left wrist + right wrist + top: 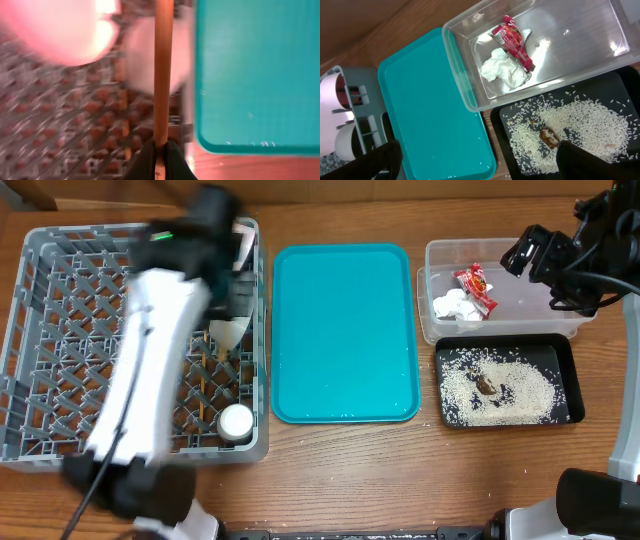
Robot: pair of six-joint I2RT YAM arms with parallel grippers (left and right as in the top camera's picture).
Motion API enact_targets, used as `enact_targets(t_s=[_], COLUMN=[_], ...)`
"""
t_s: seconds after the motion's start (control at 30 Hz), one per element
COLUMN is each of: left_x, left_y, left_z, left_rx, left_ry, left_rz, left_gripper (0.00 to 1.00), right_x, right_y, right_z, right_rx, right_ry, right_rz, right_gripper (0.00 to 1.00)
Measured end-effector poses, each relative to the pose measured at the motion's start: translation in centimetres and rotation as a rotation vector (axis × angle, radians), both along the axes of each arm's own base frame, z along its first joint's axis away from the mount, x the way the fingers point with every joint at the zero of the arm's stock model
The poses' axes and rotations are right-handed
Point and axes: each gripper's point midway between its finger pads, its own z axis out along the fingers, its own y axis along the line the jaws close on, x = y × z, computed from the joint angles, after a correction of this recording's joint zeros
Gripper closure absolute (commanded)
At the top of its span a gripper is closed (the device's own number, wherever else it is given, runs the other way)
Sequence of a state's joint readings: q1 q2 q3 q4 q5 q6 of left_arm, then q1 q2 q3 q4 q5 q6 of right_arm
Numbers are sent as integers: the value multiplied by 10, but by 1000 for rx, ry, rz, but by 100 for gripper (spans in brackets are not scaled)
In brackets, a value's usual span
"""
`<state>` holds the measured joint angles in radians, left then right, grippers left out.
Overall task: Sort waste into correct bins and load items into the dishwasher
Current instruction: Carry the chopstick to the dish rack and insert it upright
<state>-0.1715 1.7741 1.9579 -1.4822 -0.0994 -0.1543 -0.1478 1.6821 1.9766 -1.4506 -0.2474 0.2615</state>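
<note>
My left gripper (161,150) is shut on a wooden chopstick (162,75), which sticks out over the grey dishwasher rack (40,300). The left arm (160,350) is blurred as it crosses the rack. A pink plate (55,30) and a pale bowl (145,60) stand in the rack, with a white cup (236,421) at its front right corner. My right gripper (477,165) hangs open above the right side of the clear tub. The clear tub (470,95) holds the red wrapper (512,45) and white tissue (502,70). Rice (580,125) and a brown scrap (550,137) lie in the black tray (572,370).
A flat teal tray (345,330) lies between the rack and the bins, with a few stray rice grains on it. The right arm (560,260) reaches in from the far right over the clear tub. Bare wooden table runs along the front edge.
</note>
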Motion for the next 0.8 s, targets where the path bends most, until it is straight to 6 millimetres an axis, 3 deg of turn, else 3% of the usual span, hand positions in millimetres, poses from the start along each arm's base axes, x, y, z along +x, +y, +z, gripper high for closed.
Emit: enact_targets(t_s=[0.07,0.13,0.3,0.4,0.57,0.77,0.8], left_x=[-15,-30,-57,-66,-71,-77,-78], left_y=[28,46,78,89,102,105,105], left_z=[14,15,-28,-66,-111,-131,-131], left_rx=[1,1,21,39,67,80,84], left_ry=[-46,-73,-47,20,44,66,68], left_rz=[80,129,193,189,188,184,178], left_gripper=[96,96,96,96,96,96,92], right_x=[0,0,0,0,0,0,0], right_y=[0,0,0,0,0,0,0], right_z=[0,0,0,0,0,0,0], right_rx=[0,0,0,0,0,0,0], right_ry=[1,0,0,0,0,0,0], right_rz=[0,0,-1,0,0,1,0], right_gripper=[0,0,0,0,0,0,0])
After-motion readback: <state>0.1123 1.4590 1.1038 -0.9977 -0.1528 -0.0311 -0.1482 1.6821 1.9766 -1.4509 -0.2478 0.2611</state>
